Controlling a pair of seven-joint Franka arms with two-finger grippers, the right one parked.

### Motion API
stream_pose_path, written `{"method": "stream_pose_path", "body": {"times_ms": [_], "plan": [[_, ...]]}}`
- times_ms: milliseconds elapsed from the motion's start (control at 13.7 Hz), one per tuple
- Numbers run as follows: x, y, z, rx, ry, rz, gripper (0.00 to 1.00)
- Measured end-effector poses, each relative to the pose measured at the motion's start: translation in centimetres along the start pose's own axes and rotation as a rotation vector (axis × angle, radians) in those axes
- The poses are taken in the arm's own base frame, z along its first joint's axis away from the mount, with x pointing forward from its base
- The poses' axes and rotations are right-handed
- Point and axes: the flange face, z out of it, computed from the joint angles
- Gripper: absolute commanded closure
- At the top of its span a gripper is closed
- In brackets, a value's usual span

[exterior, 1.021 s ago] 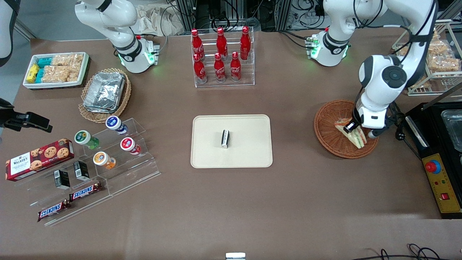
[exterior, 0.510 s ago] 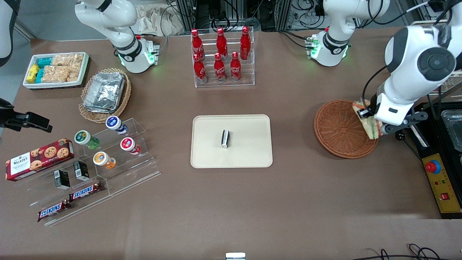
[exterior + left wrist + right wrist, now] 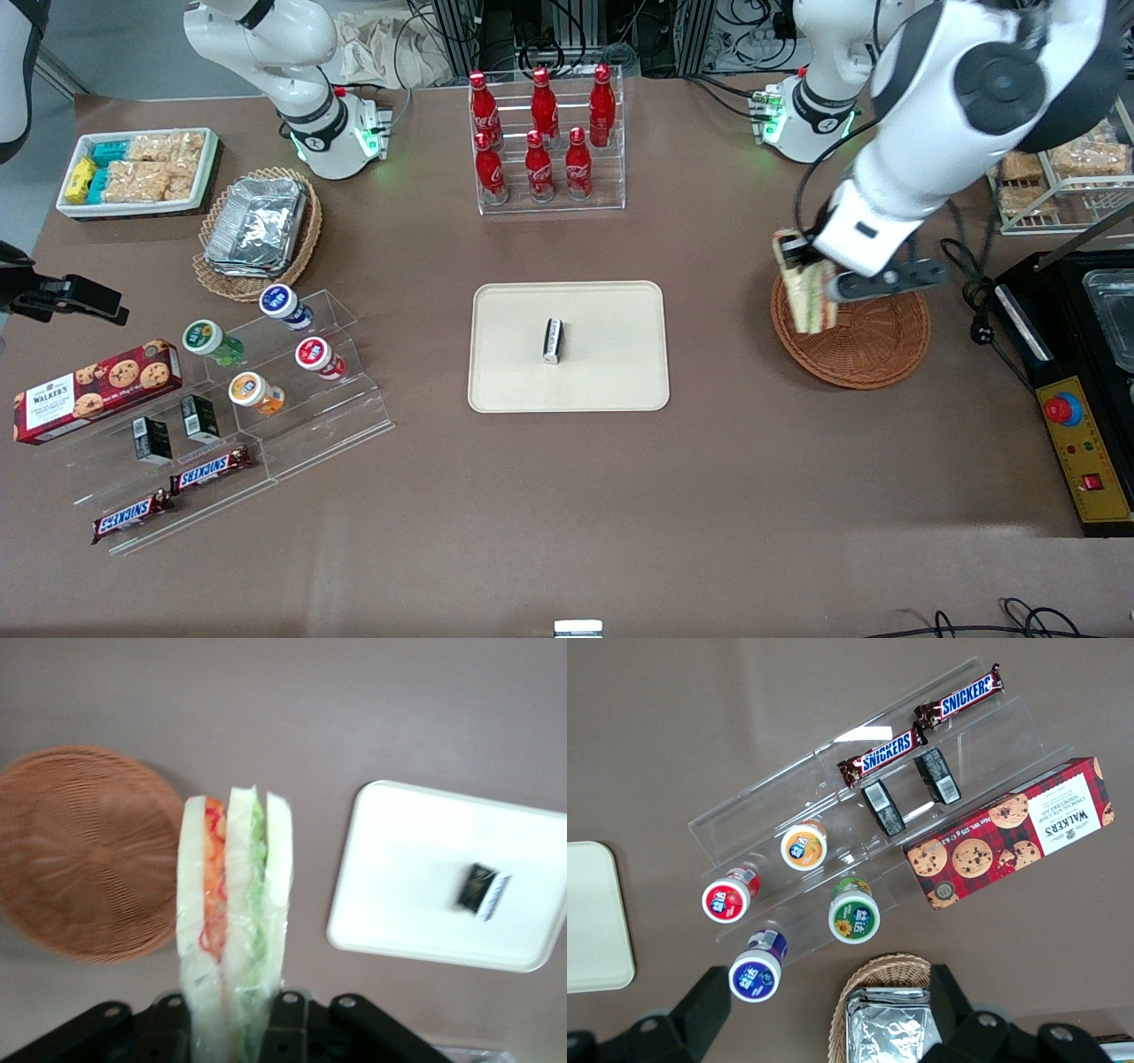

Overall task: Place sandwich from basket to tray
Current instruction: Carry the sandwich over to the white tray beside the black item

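Lying flat near the table's middle, the tray carries one small dark packet at its centre, and the basket sits at its three o'clock, toward the working arm's end of the table. The gripper hangs above the basket's nine o'clock rim, pinching the sandwich by its wide end, clear of the wicker. From the left wrist camera the sandwich stands edge-on, between basket and tray.
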Motion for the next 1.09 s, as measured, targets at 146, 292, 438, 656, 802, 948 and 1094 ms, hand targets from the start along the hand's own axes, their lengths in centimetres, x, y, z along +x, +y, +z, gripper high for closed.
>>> {"method": "stream_pose_path", "body": {"times_ms": [146, 292, 438, 656, 802, 948, 1094], "plan": [[0.2, 4.2, 4.5, -0.03, 0.004, 0.02, 1.0], [0.3, 7.2, 10.1, -0.046, -0.011, 0.056, 1.0], [0.1, 9.0, 15.8, -0.022, -0.025, 0.112, 1.0], [-1.6, 11.4, 23.1, 0.077, -0.026, 0.211, 1.0], [-2.1, 12.9, 26.8, 0.071, 0.011, 0.205, 1.0], [-2.7, 13.8, 29.5, 0.061, 0.025, 0.198, 0.99], [-2.9, 14.1, 30.6, 0.065, 0.025, 0.2, 0.01]]}}
